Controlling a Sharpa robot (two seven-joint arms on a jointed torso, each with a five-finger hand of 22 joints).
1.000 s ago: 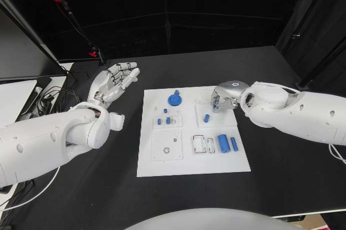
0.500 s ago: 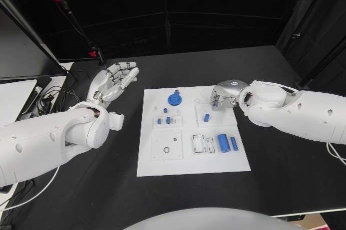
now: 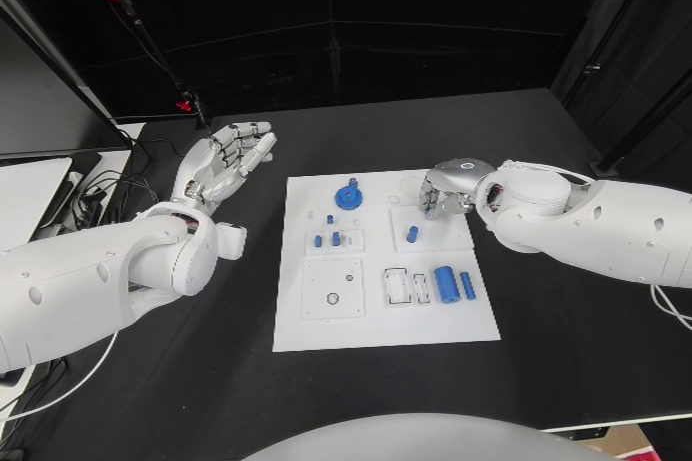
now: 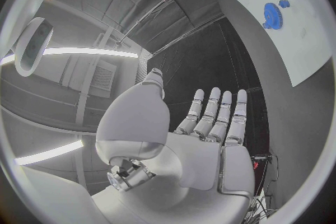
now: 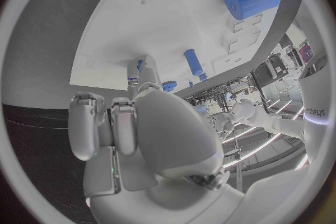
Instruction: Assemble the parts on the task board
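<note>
Head view: right hand hovers over the board's far right corner, fingers curled, holding I can't tell what. A short blue peg stands just nearer, upright. Left hand rests open, well off.

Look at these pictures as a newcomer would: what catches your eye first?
The white task board at the middle of the black table, dotted with small blue parts such as the blue gear at its far edge. The right hand hovers curled over its far right corner, while the left hand is raised, open, beside it.
</note>
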